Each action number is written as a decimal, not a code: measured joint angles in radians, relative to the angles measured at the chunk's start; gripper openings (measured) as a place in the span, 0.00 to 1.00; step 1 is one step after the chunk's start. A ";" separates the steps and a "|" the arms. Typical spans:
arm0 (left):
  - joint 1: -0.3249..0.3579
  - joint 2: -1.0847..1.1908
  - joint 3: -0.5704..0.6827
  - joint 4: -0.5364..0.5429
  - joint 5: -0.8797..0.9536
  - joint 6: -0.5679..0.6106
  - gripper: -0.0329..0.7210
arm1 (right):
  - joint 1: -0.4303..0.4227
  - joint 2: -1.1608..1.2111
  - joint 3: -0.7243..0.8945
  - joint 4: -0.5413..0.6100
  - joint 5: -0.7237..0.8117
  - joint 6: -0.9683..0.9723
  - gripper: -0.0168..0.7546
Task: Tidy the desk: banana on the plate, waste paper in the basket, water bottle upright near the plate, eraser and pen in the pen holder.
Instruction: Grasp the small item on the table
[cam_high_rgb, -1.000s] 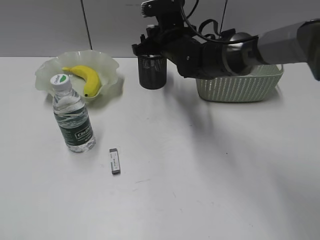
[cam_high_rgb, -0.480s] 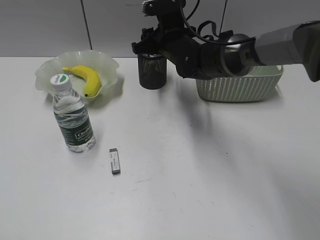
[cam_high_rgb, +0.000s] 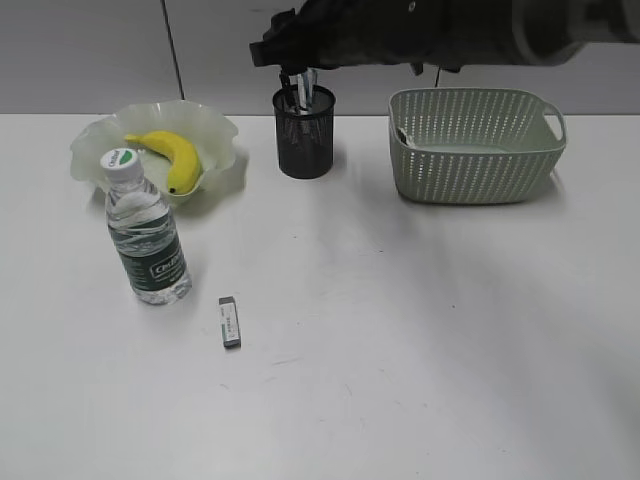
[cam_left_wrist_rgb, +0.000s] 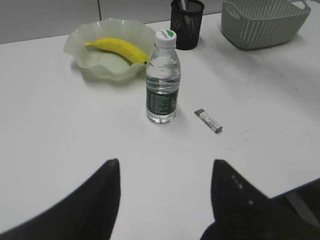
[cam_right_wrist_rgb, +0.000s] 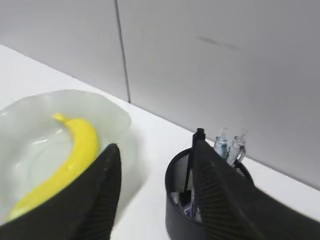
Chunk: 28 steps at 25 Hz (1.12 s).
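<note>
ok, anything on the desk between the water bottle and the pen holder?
No, that stretch of desk is bare in the exterior view. The eraser lies on the near side of the water bottle, away from the pen holder.

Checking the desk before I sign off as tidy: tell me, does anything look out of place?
Only the eraser: it lies flat on the desk beside the upright water bottle, not in the pen holder. The banana sits on the plate. Nothing looks spilled or damaged.
</note>
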 joint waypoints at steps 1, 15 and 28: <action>0.000 0.000 0.000 0.000 0.000 0.000 0.62 | 0.000 -0.017 0.000 0.000 0.053 0.000 0.52; 0.000 0.000 0.000 0.000 0.000 0.000 0.62 | 0.000 -0.292 0.000 -0.409 0.928 0.388 0.56; 0.000 0.000 0.000 0.000 0.000 0.000 0.62 | 0.000 -0.692 0.453 -0.492 1.198 0.409 0.56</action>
